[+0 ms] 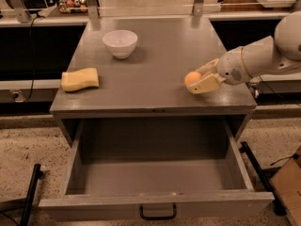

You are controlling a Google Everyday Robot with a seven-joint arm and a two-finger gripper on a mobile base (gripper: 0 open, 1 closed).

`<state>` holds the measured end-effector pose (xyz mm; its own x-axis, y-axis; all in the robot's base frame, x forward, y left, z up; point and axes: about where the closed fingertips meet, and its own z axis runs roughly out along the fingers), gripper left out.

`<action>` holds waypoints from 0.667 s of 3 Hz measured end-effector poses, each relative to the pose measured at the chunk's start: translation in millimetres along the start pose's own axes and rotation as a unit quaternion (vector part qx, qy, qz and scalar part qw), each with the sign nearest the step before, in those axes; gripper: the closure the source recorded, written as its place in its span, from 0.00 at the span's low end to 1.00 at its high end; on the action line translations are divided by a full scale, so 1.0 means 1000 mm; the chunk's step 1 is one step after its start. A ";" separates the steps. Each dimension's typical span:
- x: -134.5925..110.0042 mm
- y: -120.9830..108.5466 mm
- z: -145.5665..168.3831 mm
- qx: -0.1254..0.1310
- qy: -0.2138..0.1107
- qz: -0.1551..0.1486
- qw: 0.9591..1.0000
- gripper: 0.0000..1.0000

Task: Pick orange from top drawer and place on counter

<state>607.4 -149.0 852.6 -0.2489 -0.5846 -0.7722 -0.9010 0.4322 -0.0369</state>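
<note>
The orange (191,77) is small and round and sits between the cream fingers of my gripper (198,80), which is shut on it. The gripper is over the right front part of the grey counter (160,65), low above its surface; I cannot tell whether the orange touches it. My white arm (263,55) reaches in from the right. The top drawer (157,205) is pulled fully out below the counter, with a black loop handle (158,213) on its front panel, and nothing shows inside it.
A white bowl (120,43) stands at the back left of the counter. A yellow sponge (80,79) lies near the left edge. A black bar (30,194) stands at the drawer's left and a cardboard box (288,185) at its right.
</note>
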 end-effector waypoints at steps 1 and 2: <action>0.000 -0.009 0.009 0.013 -0.002 -0.005 1.000 0.82; -0.001 -0.008 0.011 0.011 -0.002 -0.005 1.000 0.59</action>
<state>619.3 -144.2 846.4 -0.2379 -0.5868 -0.7740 -0.8954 0.4413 -0.0594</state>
